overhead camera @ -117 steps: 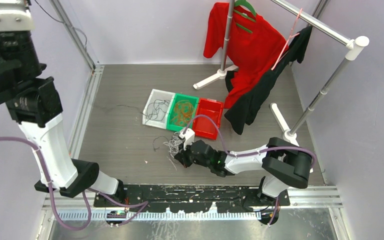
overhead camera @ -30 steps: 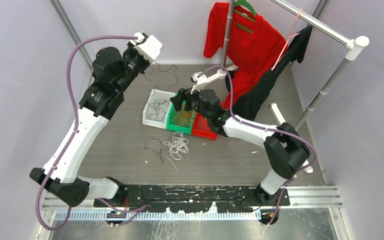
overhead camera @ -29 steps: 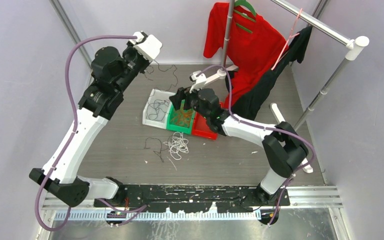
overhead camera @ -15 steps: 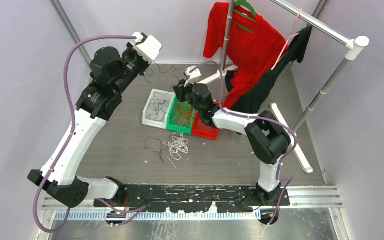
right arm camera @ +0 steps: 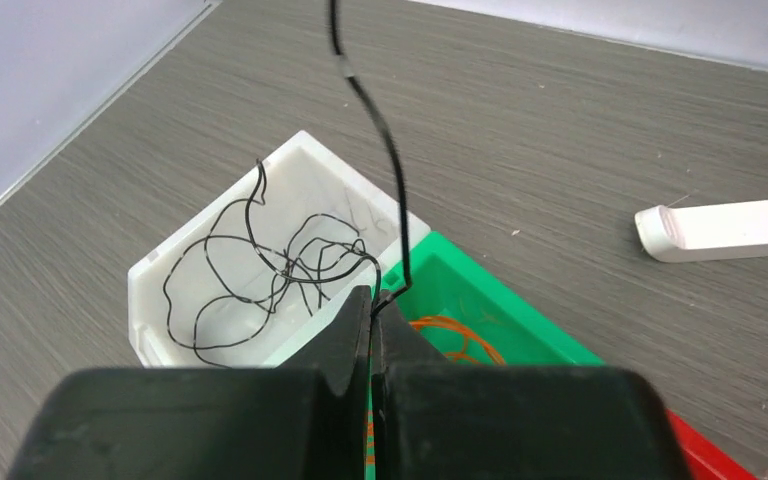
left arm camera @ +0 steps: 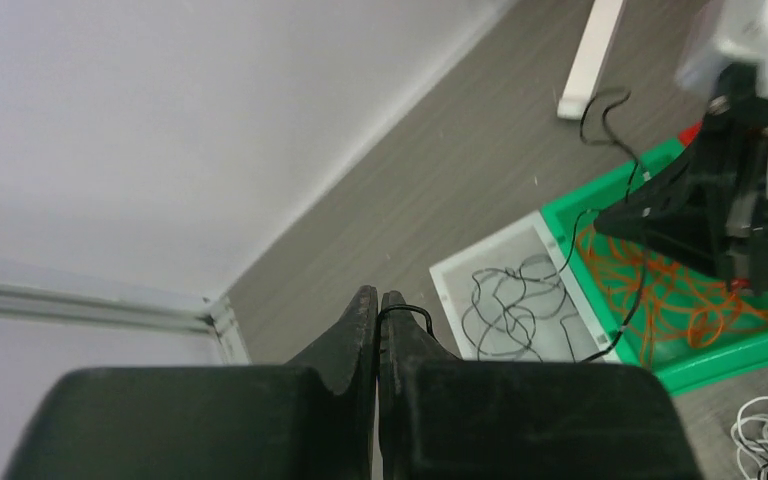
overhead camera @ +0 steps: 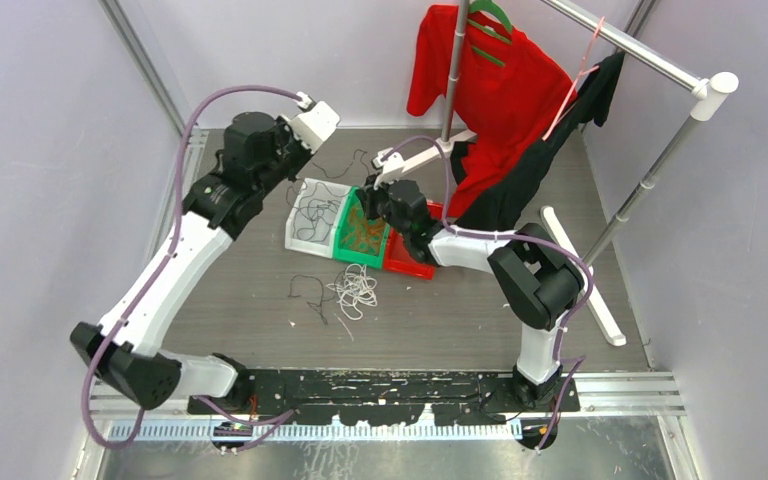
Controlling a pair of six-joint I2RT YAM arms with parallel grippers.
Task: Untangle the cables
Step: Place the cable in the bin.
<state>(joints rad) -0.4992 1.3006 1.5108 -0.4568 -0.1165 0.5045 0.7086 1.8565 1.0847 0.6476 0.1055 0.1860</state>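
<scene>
One black cable (right arm camera: 400, 210) hangs between our left gripper (left arm camera: 378, 298) and right gripper (right arm camera: 371, 302), both squeezing it tight. It looks light and floppy, so we should hold near its ends.

White bin (right arm camera: 142, 310), black cables (right arm camera: 270, 265) inside. Green bin (left arm camera: 730, 365), orange cables (left arm camera: 680, 300). Red bin (overhead camera: 420, 250). White cables (overhead camera: 357, 288) on grey wood-grain surface (overhead camera: 440, 320). Red shirt (overhead camera: 500, 90), black garment (overhead camera: 505, 205), green hanger (overhead camera: 490, 15). Purple hoses (overhead camera: 230, 92). Left pincer (left arm camera: 377, 305) and right pincer (right arm camera: 371, 305) black.
</scene>
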